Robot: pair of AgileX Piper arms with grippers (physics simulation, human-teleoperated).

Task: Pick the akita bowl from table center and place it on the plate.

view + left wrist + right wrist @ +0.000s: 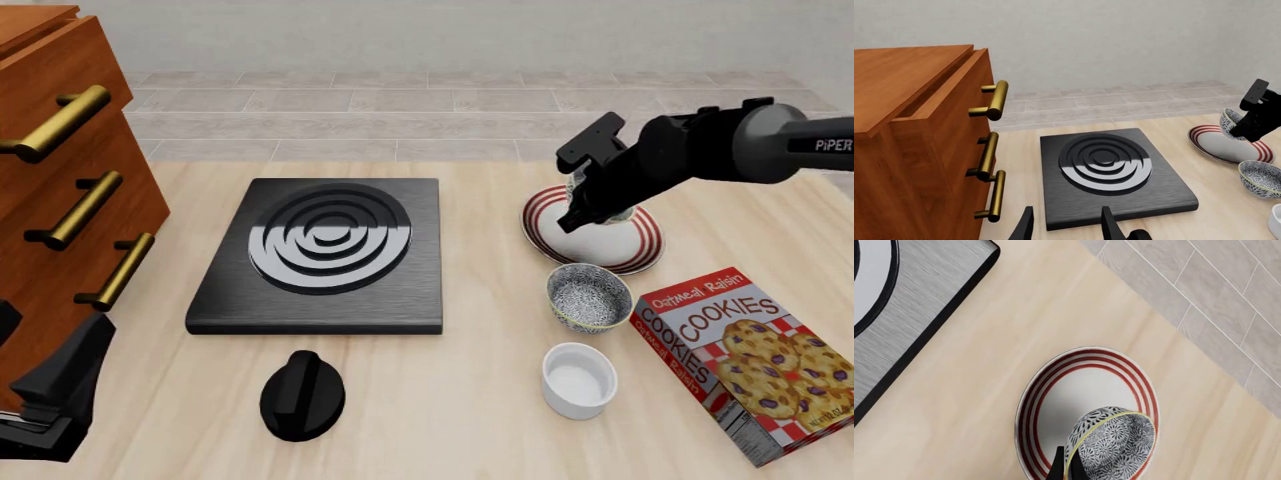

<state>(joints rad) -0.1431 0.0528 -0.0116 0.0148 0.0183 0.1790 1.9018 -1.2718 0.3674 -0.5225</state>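
**Left gripper idles as bowl hangs over plate**

Left gripper (1066, 225), nearest the front camera, rests with fingers apart, holding nothing. Farther off, the plate (638, 252) sits beside the cookie box (747, 360). Right gripper (1066, 466) pinches the akita bowl (1111, 447) by its rim, tilted above the plate. Carrying looks done; lowering and release remain.

The grey-blue speckled akita bowl (1111, 445), tilted and pinched by its rim, hangs over the plate (1074, 390), a round white dish with dark red rings lying flat on the table.
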